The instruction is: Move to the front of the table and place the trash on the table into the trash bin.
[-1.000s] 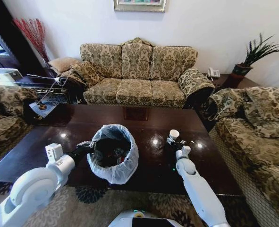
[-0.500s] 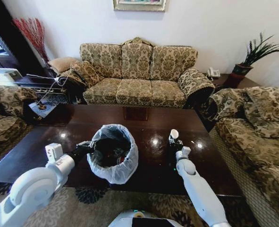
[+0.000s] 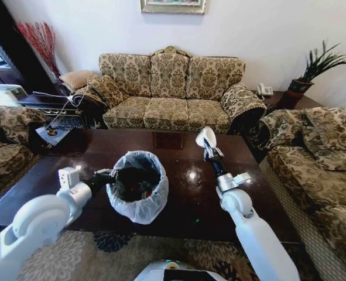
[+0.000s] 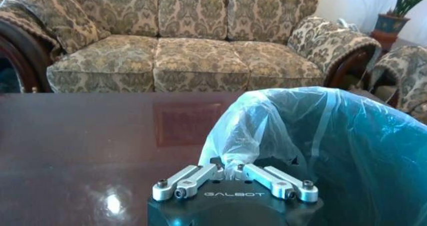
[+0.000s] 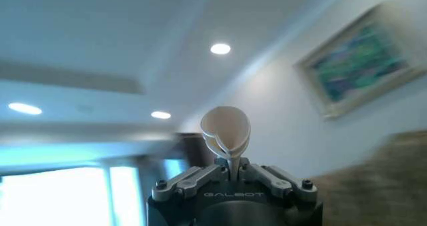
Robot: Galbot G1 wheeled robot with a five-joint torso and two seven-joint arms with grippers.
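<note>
White paper, thin and easily crushed: the cup (image 3: 206, 136) weighs almost nothing, and we judge that a pinch at its rim wall suits it, though it flattens there. Our right claw (image 3: 209, 147) is closed on that wall, arm raised with the wrist turned upward, holding the cup high above the table (image 3: 231, 199) toward its far edge. Our left claw (image 4: 230, 172) is closed on the plastic liner of the trash bin (image 3: 138, 186), which stands near the table's front edge.
</note>
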